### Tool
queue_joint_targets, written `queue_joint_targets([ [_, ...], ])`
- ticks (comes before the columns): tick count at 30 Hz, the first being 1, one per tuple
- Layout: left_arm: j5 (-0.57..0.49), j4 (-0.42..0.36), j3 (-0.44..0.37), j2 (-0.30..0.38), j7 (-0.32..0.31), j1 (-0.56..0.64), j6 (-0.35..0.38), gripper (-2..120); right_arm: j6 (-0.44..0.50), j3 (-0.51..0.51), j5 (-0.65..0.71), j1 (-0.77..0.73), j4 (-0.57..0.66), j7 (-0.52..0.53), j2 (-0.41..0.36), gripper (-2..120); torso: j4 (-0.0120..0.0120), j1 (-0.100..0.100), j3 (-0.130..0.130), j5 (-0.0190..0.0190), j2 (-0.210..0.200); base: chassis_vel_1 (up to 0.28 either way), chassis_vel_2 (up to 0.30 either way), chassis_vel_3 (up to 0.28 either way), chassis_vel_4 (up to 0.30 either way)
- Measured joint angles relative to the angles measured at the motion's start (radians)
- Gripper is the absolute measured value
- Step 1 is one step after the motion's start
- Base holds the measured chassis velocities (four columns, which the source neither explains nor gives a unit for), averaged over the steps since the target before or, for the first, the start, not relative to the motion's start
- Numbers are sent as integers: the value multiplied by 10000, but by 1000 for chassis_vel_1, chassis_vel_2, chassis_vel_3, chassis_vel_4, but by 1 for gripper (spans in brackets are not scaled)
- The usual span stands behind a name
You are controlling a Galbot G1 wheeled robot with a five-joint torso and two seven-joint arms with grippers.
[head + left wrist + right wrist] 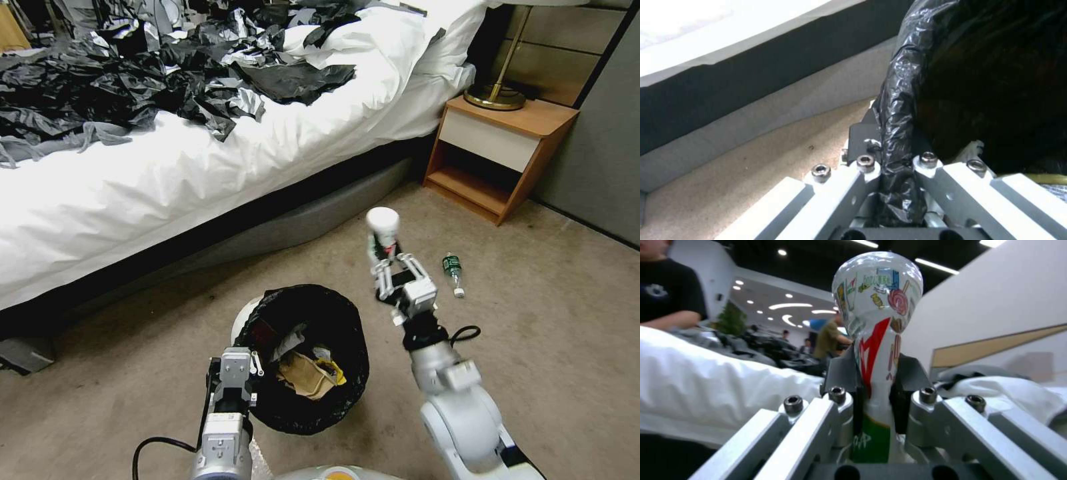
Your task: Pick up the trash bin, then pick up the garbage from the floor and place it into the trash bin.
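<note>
Holding the trash bin (303,360) by its lined rim, my left gripper (897,166) is clamped on the black liner. Beyond the bin, my right gripper (393,267) pinches a red-white plastic bottle upright: light, soft, likely slippery. Past it, a green bottle (453,272) lies on open carpet, with the bed (200,173) behind.

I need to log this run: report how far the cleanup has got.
Done: the left gripper is clamped on the lined rim of the trash bin, which already holds a brown paper bag and a yellow wrapper. In hand: the right gripper holds a printed plastic bottle upright, beside the bin rather than over it. Left: dropping that in, then the green-labelled bottle lying on the carpet.
</note>
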Motion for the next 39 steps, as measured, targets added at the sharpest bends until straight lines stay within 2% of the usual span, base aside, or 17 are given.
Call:
queue_joint_targets([
  [7,-17,-10,-15,20,15,-19,10,0,423,-607,-210,-779,-40,-436,-563,9,-1,-1,0,0,0,0,0,0,0],
  [11,-45,-10,-13,17,16,-40,16,0,811,-831,-587,-1095,-663,-547,-849,9,-1,0,0,-1,0,0,0,0,0],
  [20,-79,-26,-23,33,21,-50,24,0,730,-864,-563,-857,-1771,-386,-650,8,1,0,0,0,0,0,0,0,0],
  [23,-85,-33,-15,34,21,-56,26,0,590,-881,-480,-756,-1904,-294,-593,14,0,-1,0,0,-1,0,0,0,0],
  [26,-89,-33,9,30,22,-77,30,0,382,-1000,-444,-644,-1993,-238,-518,30,0,0,0,0,0,0,0,0,0],
  [27,-89,-33,9,30,22,-77,30,0,382,-1000,-444,-644,-1993,-238,-518,30,0,0,0,0,0,0,0,0,0],
  [30,-94,-33,11,26,22,-82,33,0,293,-1065,-441,-614,-1986,-234,-507,45,0,-1,0,0,0,0,0,0,0],
  [33,-96,-33,11,22,22,-83,34,0,245,-1072,-440,-579,-1967,-233,-507,52,0,0,0,0,0,0,0,0,0],
  [36,-95,-33,21,14,23,-82,37,0,198,-1070,-433,-541,-1930,-233,-508,68,0,-1,0,0,0,0,0,0,0],
  [39,-91,-33,29,8,23,-82,38,0,189,-1063,-431,-535,-1902,-233,-505,74,0,0,0,-1,0,0,0,0,0],
])
